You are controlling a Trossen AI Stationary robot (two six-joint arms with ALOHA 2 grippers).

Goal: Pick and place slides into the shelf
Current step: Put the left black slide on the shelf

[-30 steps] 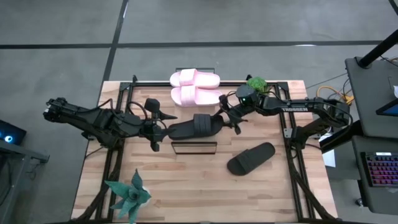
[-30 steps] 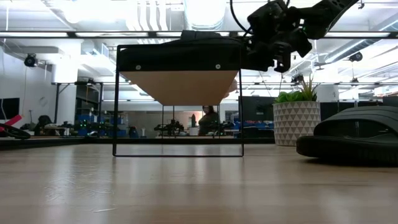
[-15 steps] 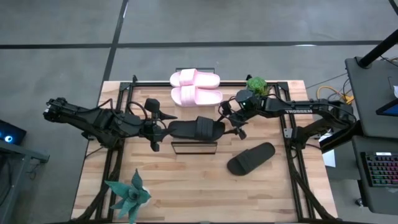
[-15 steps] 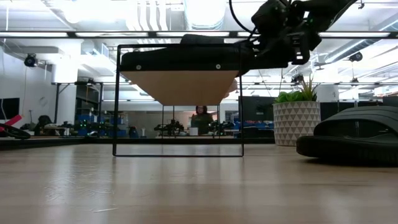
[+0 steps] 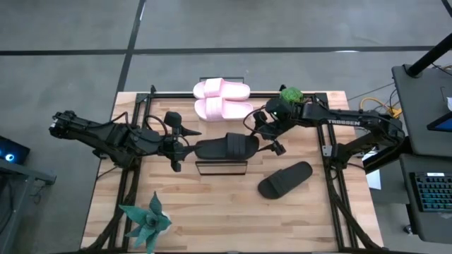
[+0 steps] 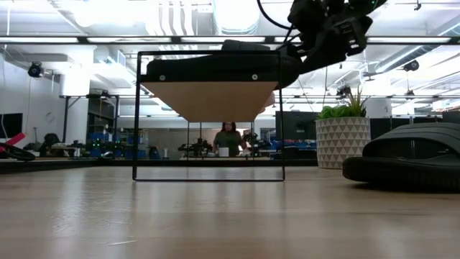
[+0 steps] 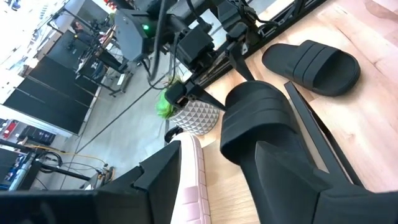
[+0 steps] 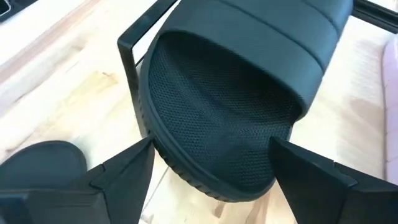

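One black slide lies lengthwise on the shelf's top, at its far side. My left gripper is open at the slide's heel end, well above it. My right gripper is open just off the toe end; in the right wrist view its fingers stand either side of the toe with gaps showing. The second black slide lies sole-down on the table to the right of the shelf. Two pale pink slides lie side by side at the far edge. My left gripper: one of its fingers covers the slide's heel end, but does not touch the slide.
A potted plant stands at the far edge behind my right arm. A teal plant sits at the near left corner. Black frame rails run along the table's left and right sides. A person shows in the room beyond.
The right gripper has come off the slide's toe, drawing back toward the table's right. The black slide has slid a little to the right along the shelf's top.
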